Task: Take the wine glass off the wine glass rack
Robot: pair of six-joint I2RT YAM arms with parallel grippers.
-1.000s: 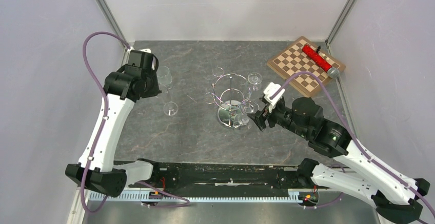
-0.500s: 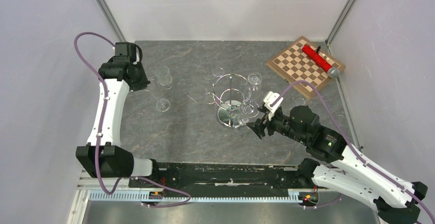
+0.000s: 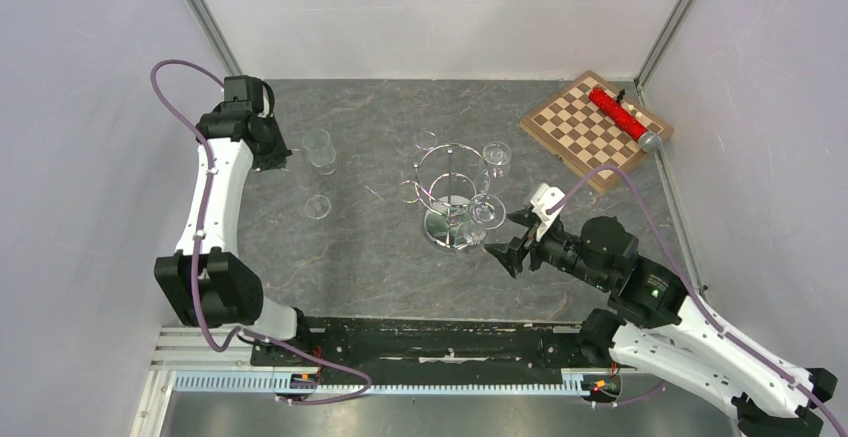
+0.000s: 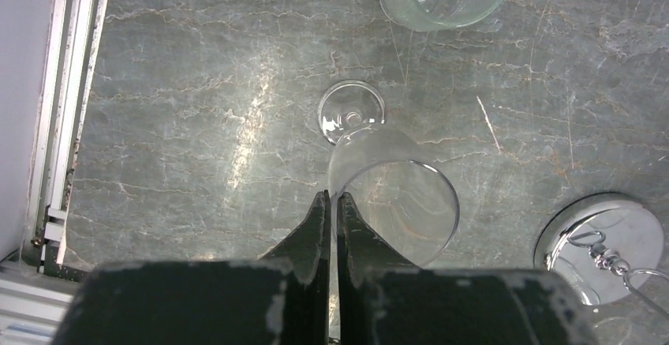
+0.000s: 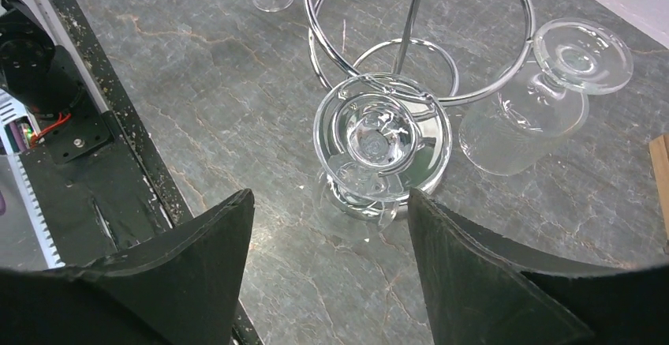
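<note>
Two loose glasses stand on the grey desk [image 3: 380,257] at far left: a far loose glass [image 3: 320,147] and a near loose glass [image 3: 317,205]. The left end effector [image 4: 332,203] hangs above them with its fingers pressed together and the rim of the near loose glass between them. In the left wrist view its tips overlap the rim of the near loose glass.

In the middle stands the wine glass rack [image 3: 435,225], chrome wire on a round mirrored base, well apart from the loose glasses. The wine glass [image 3: 487,209] hangs upside down, with its foot caught in a loop on the ring's near right side and its bowl over the base. A second hanging glass [image 3: 497,154] hangs the same way on the far right side.

Just beside the rack, at its near right, the right end effector [image 3: 508,237] faces the wine glass with its jaws wide apart, holding nothing and clear of the glass. At far right lies a chessboard [image 3: 580,137] with a red object [image 3: 617,112] on it.
</note>
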